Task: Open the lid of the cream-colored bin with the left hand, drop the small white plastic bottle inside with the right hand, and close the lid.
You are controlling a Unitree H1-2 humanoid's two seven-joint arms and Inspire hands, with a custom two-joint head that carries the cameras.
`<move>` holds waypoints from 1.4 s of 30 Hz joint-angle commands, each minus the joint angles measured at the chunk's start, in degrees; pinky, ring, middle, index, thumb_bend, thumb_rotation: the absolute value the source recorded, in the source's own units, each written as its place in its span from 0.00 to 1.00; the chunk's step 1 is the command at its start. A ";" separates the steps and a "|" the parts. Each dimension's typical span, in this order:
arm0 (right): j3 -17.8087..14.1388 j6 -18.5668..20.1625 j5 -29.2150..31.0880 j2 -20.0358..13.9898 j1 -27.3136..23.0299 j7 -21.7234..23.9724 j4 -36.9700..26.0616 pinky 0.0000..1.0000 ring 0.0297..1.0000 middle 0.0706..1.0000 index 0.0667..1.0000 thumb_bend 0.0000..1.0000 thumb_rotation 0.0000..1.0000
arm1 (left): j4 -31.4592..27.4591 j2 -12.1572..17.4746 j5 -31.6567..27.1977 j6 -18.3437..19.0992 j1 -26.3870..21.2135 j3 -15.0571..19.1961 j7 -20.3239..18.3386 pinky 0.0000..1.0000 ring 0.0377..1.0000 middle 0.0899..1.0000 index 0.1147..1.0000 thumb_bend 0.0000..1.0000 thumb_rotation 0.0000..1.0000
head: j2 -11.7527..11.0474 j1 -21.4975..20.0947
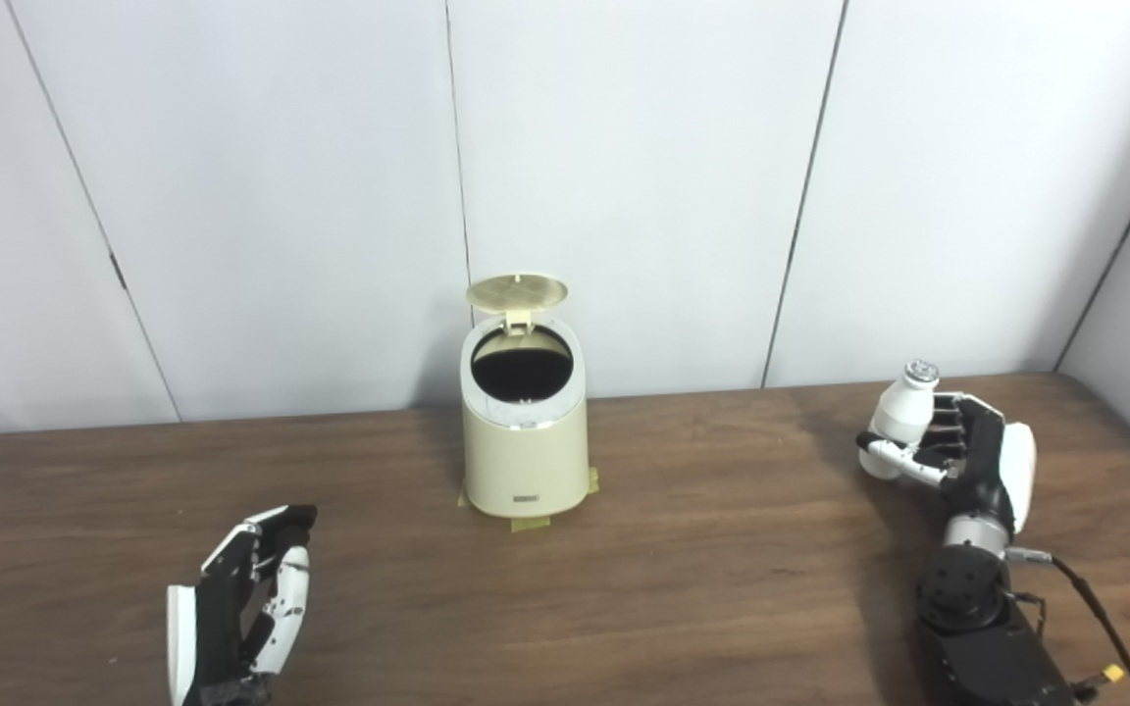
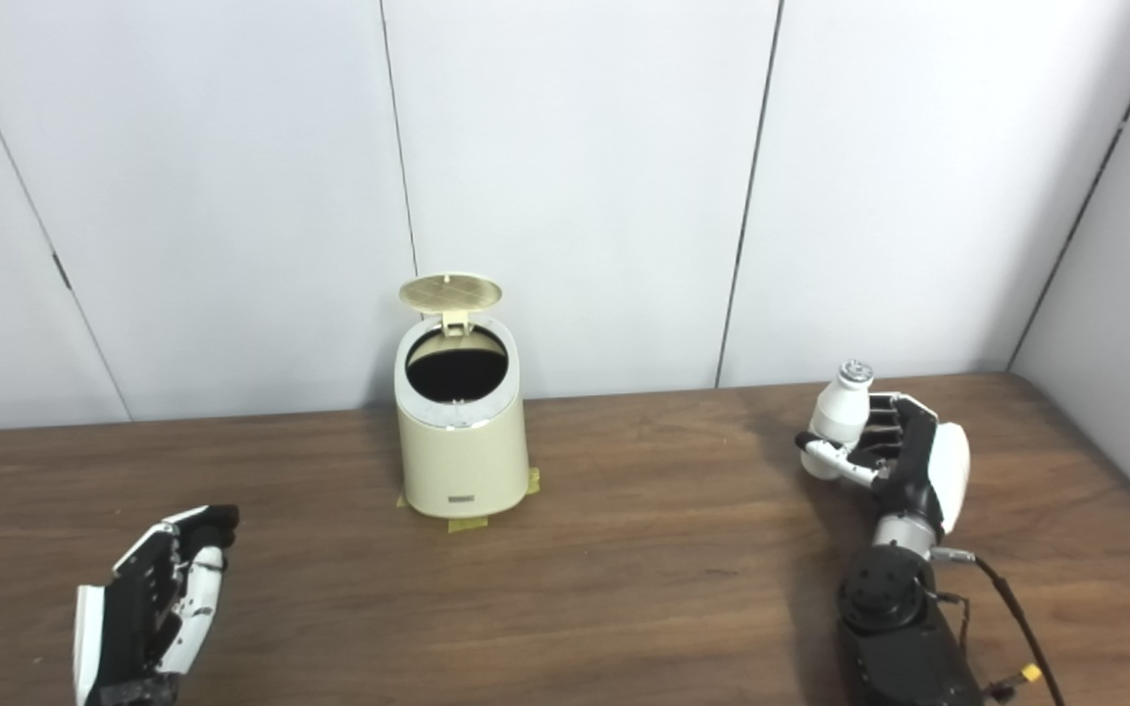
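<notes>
Closest to the robot, the left hand (image 1: 241, 608) hangs low over the wooden table (image 1: 702, 569), fingers loosely curled, holding nothing. Off to the right, the right hand (image 1: 957, 451) is wrapped around the small white bottle (image 1: 900, 412), upright, well apart from the bin. Further back sits the cream bin (image 1: 524, 431) with its lid (image 1: 517, 291) flipped up, yellow tape (image 1: 530, 523) at its base.
</notes>
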 commanded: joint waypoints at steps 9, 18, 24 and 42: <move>1.46 0.29 -0.24 0.97 -1.54 3.56 -14.44 0.38 0.41 0.47 0.45 0.52 0.00 | -1.67 -0.14 1.55 -1.33 -1.87 -0.30 0.86 0.64 0.68 0.66 0.62 0.21 0.58 | -0.01 0.30; 2.86 3.45 -0.74 4.21 -2.37 7.81 -24.16 0.42 0.43 0.47 0.44 0.52 0.00 | -1.06 -0.16 2.03 -0.89 -2.34 0.08 1.41 0.64 0.68 0.66 0.62 0.22 0.57 | -0.23 0.31; 4.21 7.21 -1.55 6.13 -2.86 10.18 -29.71 0.43 0.46 0.46 0.43 0.52 0.00 | -0.99 -0.35 2.48 -0.57 -2.44 -0.12 1.28 0.64 0.68 0.66 0.62 0.21 0.57 | -0.33 0.63; 9.82 12.76 -4.93 12.48 -3.37 17.19 -42.54 0.38 0.44 0.44 0.44 0.52 0.00 | 0.65 -1.33 -2.84 0.92 -2.67 -0.70 -2.03 0.67 0.71 0.70 0.66 0.21 0.59 | -1.99 2.45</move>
